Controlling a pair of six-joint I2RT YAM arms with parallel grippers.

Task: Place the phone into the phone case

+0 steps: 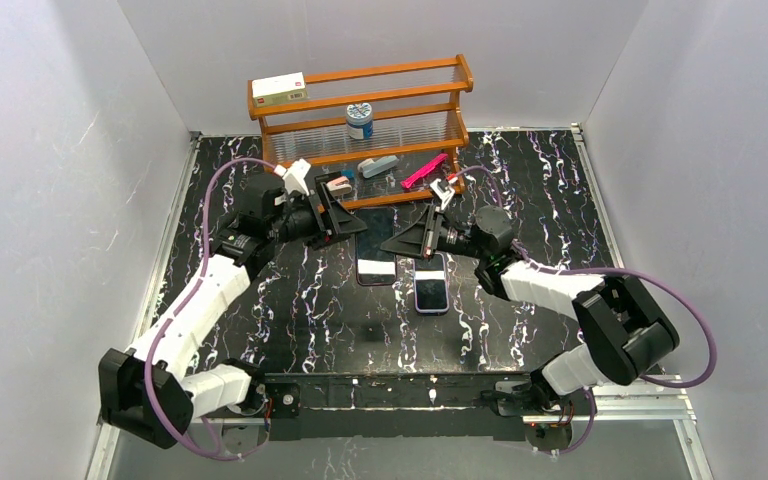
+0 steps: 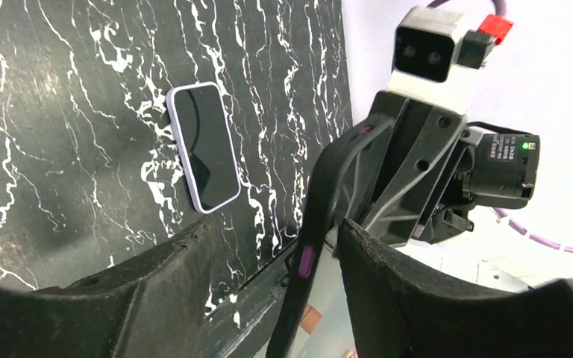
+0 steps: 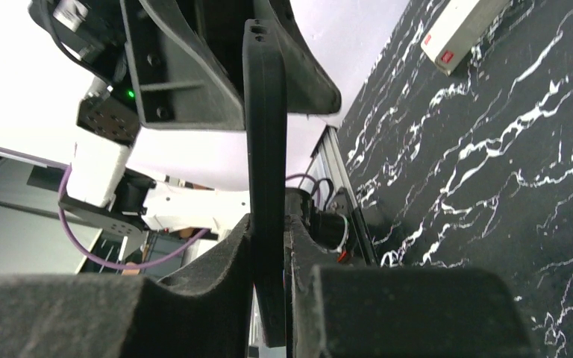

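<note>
We see the phone case (image 1: 375, 252) held up off the black marble table (image 1: 290, 310), in the middle, between the two grippers. The right gripper (image 1: 410, 243) has its fingers narrow and pressed on both faces of the case; in the right wrist view the shell stands edge-on between them. The left gripper (image 1: 345, 225) is around the opposite side of the case. In the left wrist view one finger lies against the shell and a gap shows on the other side, so this gripper does not clamp it. A white patch is on the near part of the case. The phone (image 1: 431, 290) lies flat on the table, screen up, near the case on its right side and not touching it. No finger touches the phone.
</note>
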